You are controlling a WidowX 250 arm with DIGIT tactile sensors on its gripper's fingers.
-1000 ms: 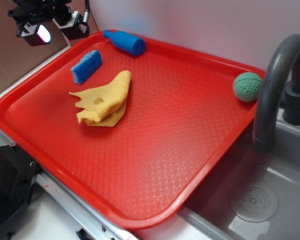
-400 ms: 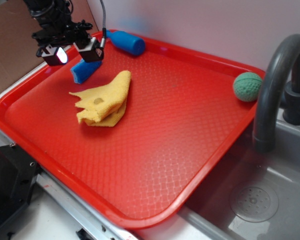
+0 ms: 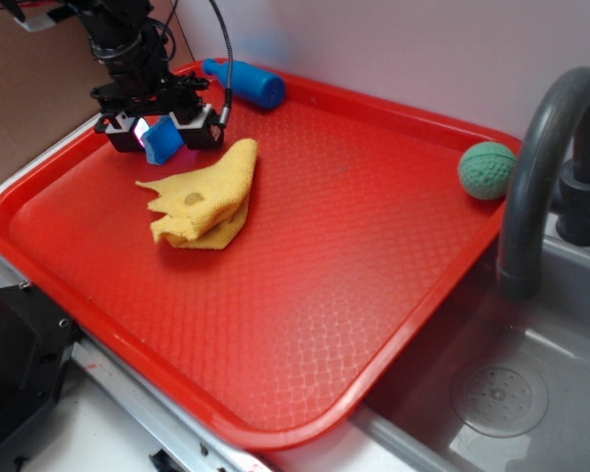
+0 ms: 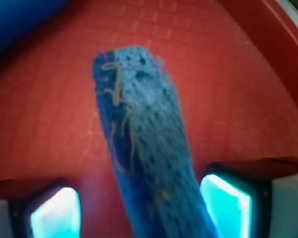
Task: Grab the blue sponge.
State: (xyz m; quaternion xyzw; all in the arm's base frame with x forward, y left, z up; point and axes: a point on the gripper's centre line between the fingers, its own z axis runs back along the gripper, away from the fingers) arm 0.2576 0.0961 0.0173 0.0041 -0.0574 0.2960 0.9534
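Lying lengthwise between pincer [image 4: 141, 208] fingers: blue sponge [image 4: 144, 144]

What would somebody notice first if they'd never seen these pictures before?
Probably the big red tray filling the middle, next to a grey sink with a curved faucet. At the tray's far left corner, the robot's claw sits low around the blue sponge, one finger on each side. A crumpled yellow cloth lies beside it, and a green ball rests at the right edge.
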